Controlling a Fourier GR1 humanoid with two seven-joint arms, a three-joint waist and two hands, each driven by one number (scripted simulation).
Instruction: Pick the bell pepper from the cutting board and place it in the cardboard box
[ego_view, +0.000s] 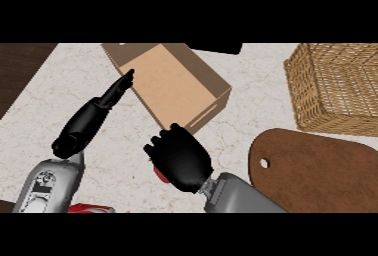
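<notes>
The head view shows the bell pepper (158, 173) only as a small red patch under the right hand (181, 159), just left of the frame's centre and slightly below it. The fingers (156, 148) of this black hand are curled round the pepper and hide nearly all of it, so its shape cannot be told. The hand and pepper sit above the pale marbled surface (244, 75), off the cutting board (317, 175) and just below the near corner of the cardboard box (173, 82).

The box is open, tan inside, and lies at a slant in the upper middle of the frame, with its lower corner close to the right hand's fingertips. The cutting board is a dark brown slab with a small hole near its left edge; it fills the lower right of the frame, and nothing shows on its visible part.

The left hand (92, 120) stretches from the lower left up toward the box, its fingers straight and holding nothing, their tips at the box's left wall. Whether they touch the wall cannot be told.

A wicker basket (332, 85) stands in the upper right, above the board. A small red and white object (90, 208) shows at the lower left edge, beside the left forearm.
</notes>
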